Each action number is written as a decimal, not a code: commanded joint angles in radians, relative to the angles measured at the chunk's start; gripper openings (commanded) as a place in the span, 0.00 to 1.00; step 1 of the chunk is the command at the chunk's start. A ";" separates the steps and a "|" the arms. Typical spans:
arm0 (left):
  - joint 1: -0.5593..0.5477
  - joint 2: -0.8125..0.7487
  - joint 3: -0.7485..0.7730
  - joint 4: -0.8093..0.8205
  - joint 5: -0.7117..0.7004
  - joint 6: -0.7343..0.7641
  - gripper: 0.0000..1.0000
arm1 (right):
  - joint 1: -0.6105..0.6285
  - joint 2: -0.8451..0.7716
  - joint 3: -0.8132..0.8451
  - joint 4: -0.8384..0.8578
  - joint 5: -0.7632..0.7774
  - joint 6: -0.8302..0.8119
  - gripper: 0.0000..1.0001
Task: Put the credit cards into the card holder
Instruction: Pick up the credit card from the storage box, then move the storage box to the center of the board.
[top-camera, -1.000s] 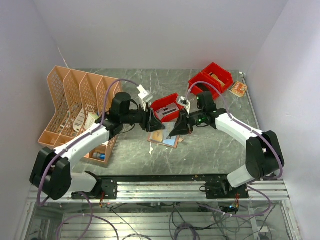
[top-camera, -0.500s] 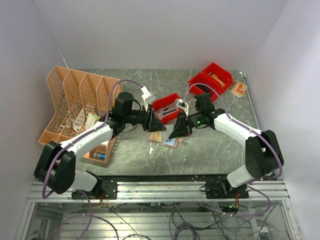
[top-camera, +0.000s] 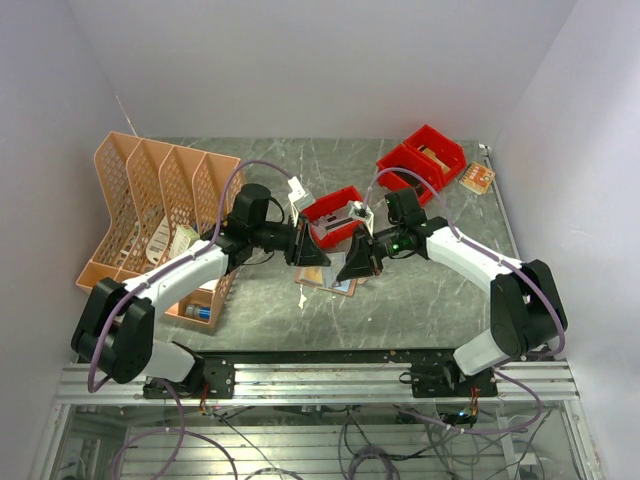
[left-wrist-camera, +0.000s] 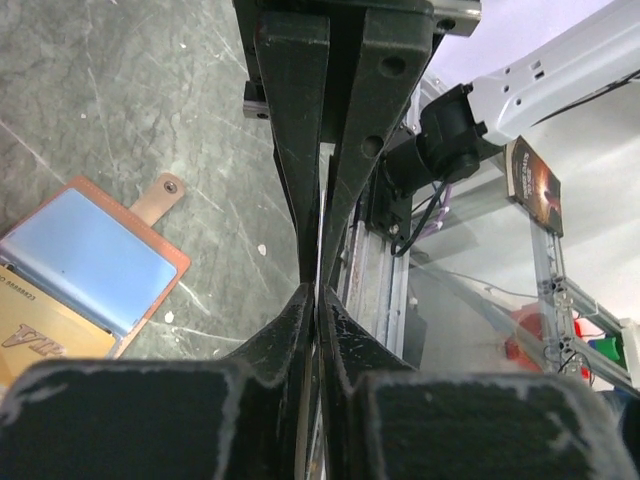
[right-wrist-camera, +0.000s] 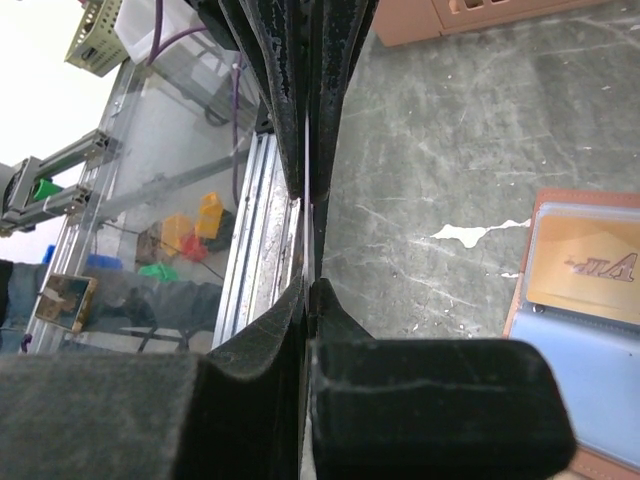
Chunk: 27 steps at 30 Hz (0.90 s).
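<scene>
Both sets of jaws sit pressed together over your card holder (left-wrist-camera: 90, 265), laid open on the desk (top-camera: 430, 290) so its pockets face up.

We enter the card holder (top-camera: 328, 285) as landmark, lying open on the surface (top-camera: 430, 295).
- In it: a card (right-wrist-camera: 590, 262), in one pocket.
- Above its left part: the left fingers (top-camera: 308, 250).
- Above its right part: the right fingers (top-camera: 358, 262), close beside the left pair.
- Just behind it: the near bin (top-camera: 328, 212).
- Farther behind, to its right: the far bins (top-camera: 422, 158), side by side, with a small board (top-camera: 477, 178) beyond them to the right.
- Well to its left: the file rack (top-camera: 150, 210), with items in its slots.
</scene>
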 joint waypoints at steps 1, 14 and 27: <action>-0.005 0.006 0.024 -0.051 0.059 0.033 0.09 | 0.006 0.007 0.037 -0.009 0.000 -0.029 0.00; 0.115 -0.239 -0.173 -0.205 -0.210 -0.028 0.07 | 0.003 0.009 0.082 -0.141 0.600 -0.452 0.03; 0.118 -0.335 -0.215 -0.302 -0.369 -0.096 0.07 | 0.049 0.352 0.331 -0.041 0.970 -0.387 0.00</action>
